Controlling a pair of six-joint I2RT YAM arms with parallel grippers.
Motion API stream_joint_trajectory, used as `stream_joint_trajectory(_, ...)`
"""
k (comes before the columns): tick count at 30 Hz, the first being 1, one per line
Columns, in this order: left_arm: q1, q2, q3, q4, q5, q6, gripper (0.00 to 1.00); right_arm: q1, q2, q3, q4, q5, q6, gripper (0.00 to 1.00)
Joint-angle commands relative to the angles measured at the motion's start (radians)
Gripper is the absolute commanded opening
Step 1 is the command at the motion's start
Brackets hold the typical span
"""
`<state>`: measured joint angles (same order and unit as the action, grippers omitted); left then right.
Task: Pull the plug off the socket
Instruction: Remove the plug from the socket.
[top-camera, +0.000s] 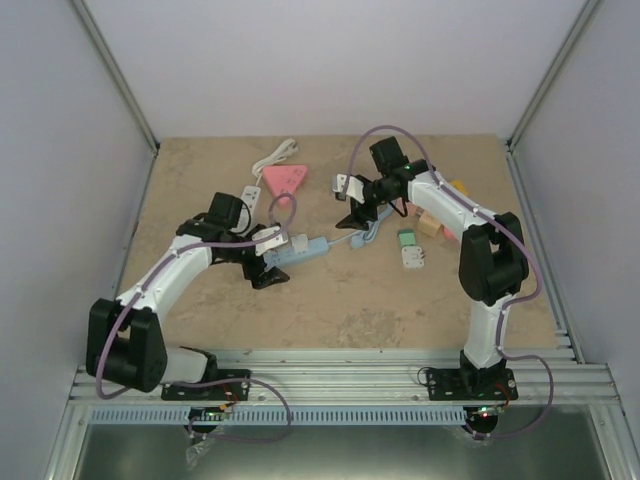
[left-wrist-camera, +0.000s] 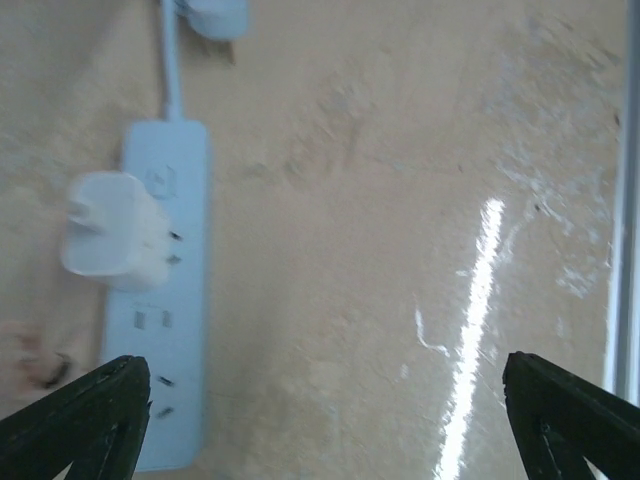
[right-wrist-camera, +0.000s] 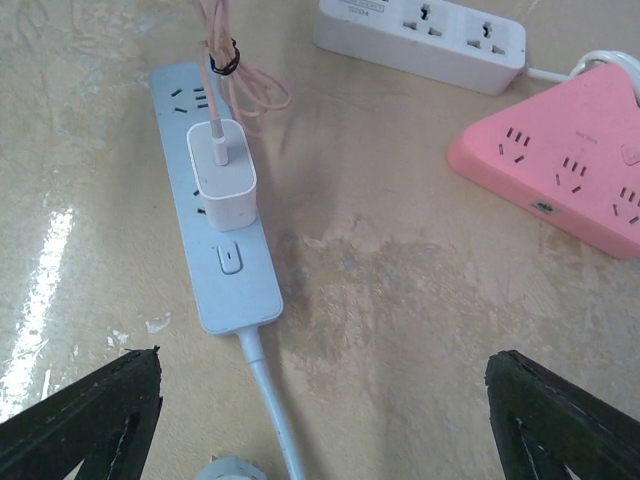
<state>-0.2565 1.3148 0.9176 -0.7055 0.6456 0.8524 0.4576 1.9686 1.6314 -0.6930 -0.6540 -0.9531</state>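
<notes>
The light-blue power strip lies mid-tabletop, its long edges free on both sides. The white plug sits in the strip near its middle, and a pink cable bound with a black tie leaves its top. Bare marble surface lies between the blue strip and the pink triangular strip, and the white power strip lies farther off. In the left wrist view, bare surface runs from the strip's edge to the metal rail. The left gripper hangs above one end of the strip and the right gripper above the other. Both have jaws spread wide, holding nothing. Counted: three power strips, one white plug, one pink cable.
</notes>
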Motion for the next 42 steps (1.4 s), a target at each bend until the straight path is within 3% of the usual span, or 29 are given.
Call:
stream_joint_trajectory(1,0.005,0.093,0.014,-0.178,0.045,0.138,0.97,0.005,0.005,0.037,-0.016,-0.005,0.001,0.89)
stream_joint_trajectory(4,0.005,0.153,0.017,-0.145,0.001,0.115,0.95,0.009,0.006,0.045,-0.019,-0.005,-0.002,0.89)
stream_joint_trajectory(11,0.005,0.173,-0.007,0.142,-0.158,-0.042,0.99,0.023,0.023,0.057,-0.029,0.001,-0.012,0.89)
stream_joint_trajectory(22,0.004,0.335,0.088,0.085,-0.137,0.005,0.98,0.029,0.039,0.087,-0.028,0.003,-0.014,0.89)
stream_joint_trajectory(32,0.008,0.394,0.109,0.127,-0.225,-0.004,0.97,0.030,0.049,0.080,-0.018,-0.024,-0.017,0.88)
stream_joint_trajectory(42,0.026,0.461,0.118,0.109,-0.222,0.042,0.83,0.052,0.100,0.149,-0.050,-0.050,-0.039,0.87)
